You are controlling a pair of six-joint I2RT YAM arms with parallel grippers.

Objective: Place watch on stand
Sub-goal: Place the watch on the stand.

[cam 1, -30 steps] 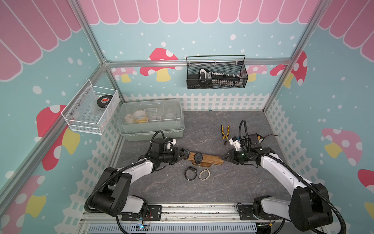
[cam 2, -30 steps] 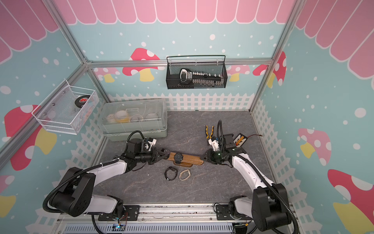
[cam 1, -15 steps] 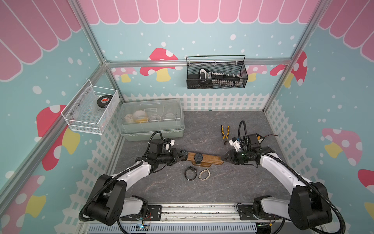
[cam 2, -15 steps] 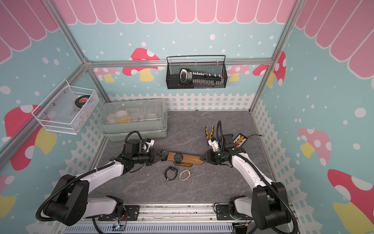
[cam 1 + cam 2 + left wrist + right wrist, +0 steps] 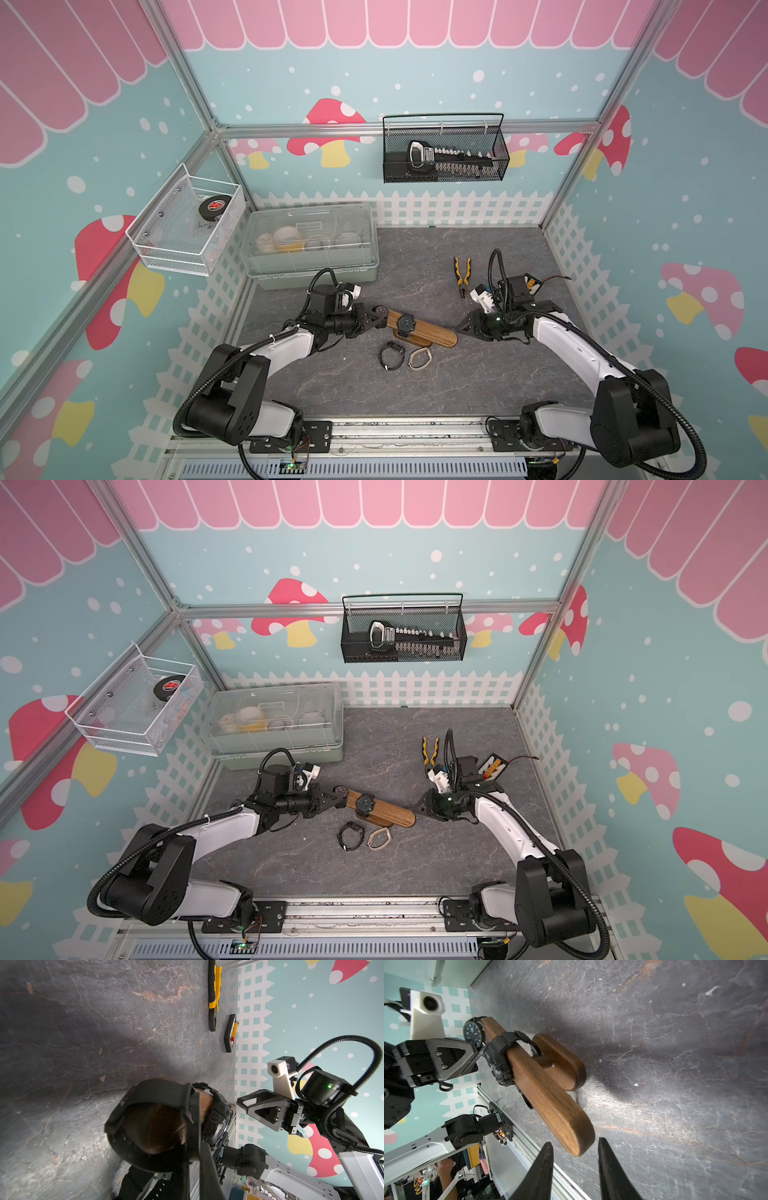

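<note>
**Watch held at the stand's left end**

The watch [image 5: 379,311] [image 5: 340,791] [image 5: 473,1031], round with a dark dial, is at the left end of the stand [image 5: 432,332] [image 5: 390,812] [image 5: 550,1101]; in the left wrist view its strap loops around the bar's rounded end [image 5: 158,1126]. The left gripper [image 5: 376,320] [image 5: 338,800] is closed tight on the watch, pinching it by the edge of the case; the dial stands on edge, just beside the wood.

The stand lies slantwise mid-table, its long bar raised on a shorter wooden base; a chunky black watch [image 5: 405,322] [image 5: 365,803] [image 5: 500,1064] is strapped around the bar, close to the held watch.

At the bar's other end the right gripper [image 5: 459,328] [image 5: 417,807] [image 5: 574,1142] has its fingers parted with nothing between them; the rounded end sits right at the gap, and whether they touch it cannot be told.

On the grey table [image 5: 415,399], just in front of the stand, lie a black band [image 5: 391,356] [image 5: 351,836] and a beige band [image 5: 420,358] [image 5: 379,838], side by side; yellow-handled pliers [image 5: 462,276] [image 5: 430,750] lie behind the right gripper; a clear box [image 5: 311,245] stands at the back left.
</note>
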